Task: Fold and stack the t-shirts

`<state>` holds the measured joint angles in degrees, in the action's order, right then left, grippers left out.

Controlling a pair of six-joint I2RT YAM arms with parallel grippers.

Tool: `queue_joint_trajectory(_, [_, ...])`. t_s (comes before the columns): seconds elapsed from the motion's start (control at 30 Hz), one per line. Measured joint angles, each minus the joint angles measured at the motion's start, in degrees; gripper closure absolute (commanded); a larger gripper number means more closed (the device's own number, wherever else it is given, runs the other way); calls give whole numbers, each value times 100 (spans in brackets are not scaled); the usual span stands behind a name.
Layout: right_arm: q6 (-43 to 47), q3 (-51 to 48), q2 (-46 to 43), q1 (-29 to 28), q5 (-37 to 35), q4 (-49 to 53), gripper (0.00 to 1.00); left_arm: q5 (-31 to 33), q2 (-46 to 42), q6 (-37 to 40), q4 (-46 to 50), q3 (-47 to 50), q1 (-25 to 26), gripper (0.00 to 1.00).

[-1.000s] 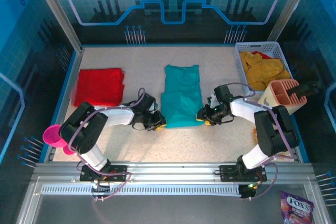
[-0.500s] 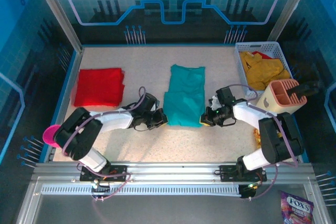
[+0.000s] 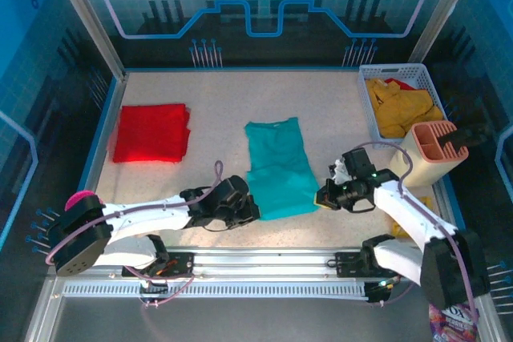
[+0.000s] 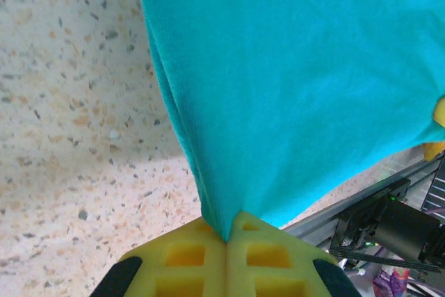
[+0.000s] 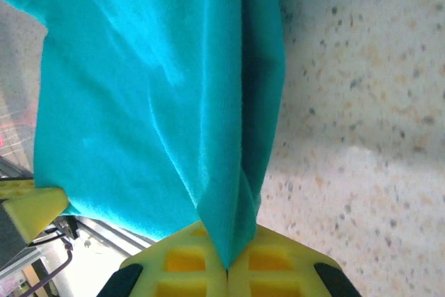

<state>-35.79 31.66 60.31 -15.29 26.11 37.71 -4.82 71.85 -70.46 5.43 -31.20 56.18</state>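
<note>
A teal t-shirt [image 3: 277, 164], folded lengthwise, lies in the middle of the table, stretched between both grippers at its near end. My left gripper [image 3: 250, 211] is shut on its near left corner; the teal t-shirt [image 4: 292, 81] runs up from the yellow pads [image 4: 174, 255]. My right gripper [image 3: 324, 195] is shut on the near right corner, the teal t-shirt [image 5: 153, 102] pinched between its pads [image 5: 278, 259]. A folded red t-shirt [image 3: 152, 132] rests at the far left. Mustard-yellow t-shirts [image 3: 401, 106] fill the white basket [image 3: 371, 114] at the far right.
A beige rack with pink slots [image 3: 433, 148] stands right of the right arm. A pink cup [image 3: 78, 199] sits at the table's left edge. The metal rail [image 3: 264, 262] runs along the near edge, close below the shirt's hem.
Both grippers have pulled the teal shirt toward the near edge, dragging it across the table. The grippers have risen and the shirt now sits slightly skewed.
</note>
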Motion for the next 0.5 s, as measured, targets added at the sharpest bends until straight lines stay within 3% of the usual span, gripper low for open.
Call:
queue_joint_trajectory(0.13, [-46,-7,-350,-4,4,350,93,144,-4,-205,70,-15,111,99])
queue_joint_trajectory(0.27, [-57,240,-155,-7,7,645,94,313,-13,-120,647,-472,63,97])
queue_joint_trajectory(0.5, [28,1235,601,9,42,796,94,232,-55,249,890,-1429,-586,97])
